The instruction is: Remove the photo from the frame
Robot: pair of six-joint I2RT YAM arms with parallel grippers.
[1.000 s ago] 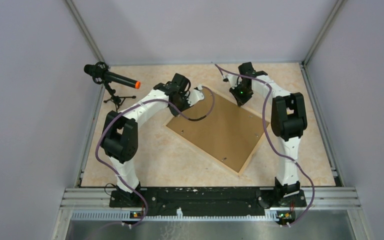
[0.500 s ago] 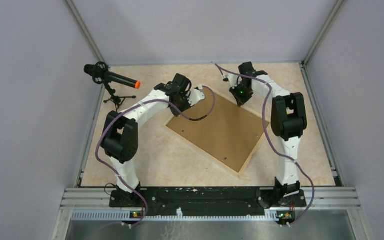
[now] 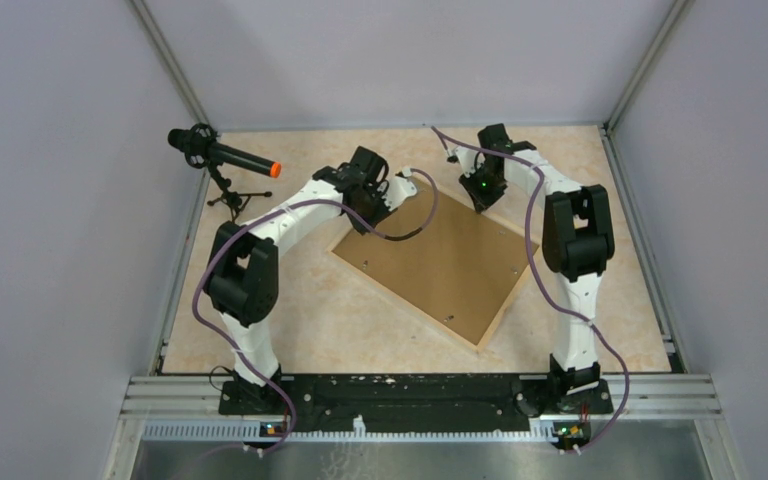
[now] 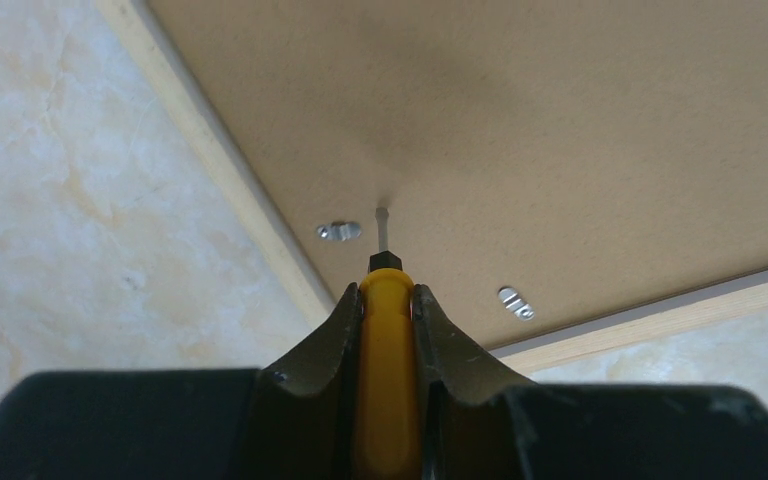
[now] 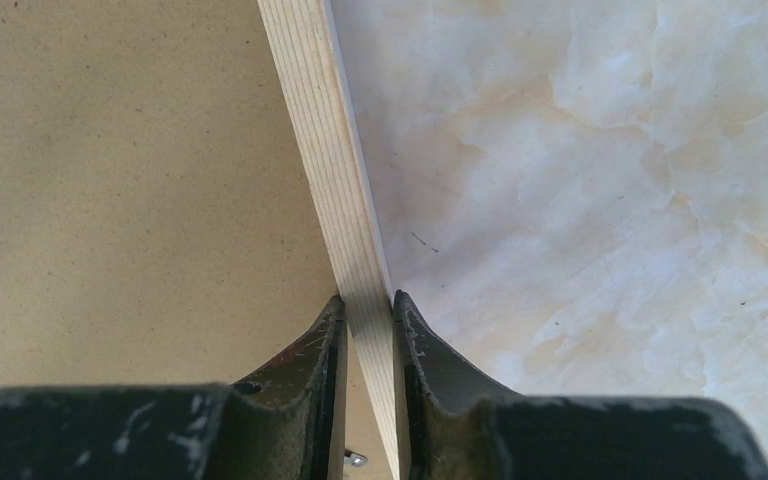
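Barely started: the frame [image 3: 440, 265] has its back on.
Your left gripper [image 4: 387, 290] clamps the screwdriver [image 4: 387, 400], clip [image 4: 339, 231] just ahead; right gripper [image 5: 367, 300] pinches the frame edge.

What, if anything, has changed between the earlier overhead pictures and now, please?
The left gripper, its jaws shut on the yellow-handled screwdriver, has shifted slightly to the right over the left corner of the frame, its cable swinging along. Nothing was taken hold of or let go. The right gripper, clamped on the frame's wooden edge, the frame itself and the microphone stayed put.
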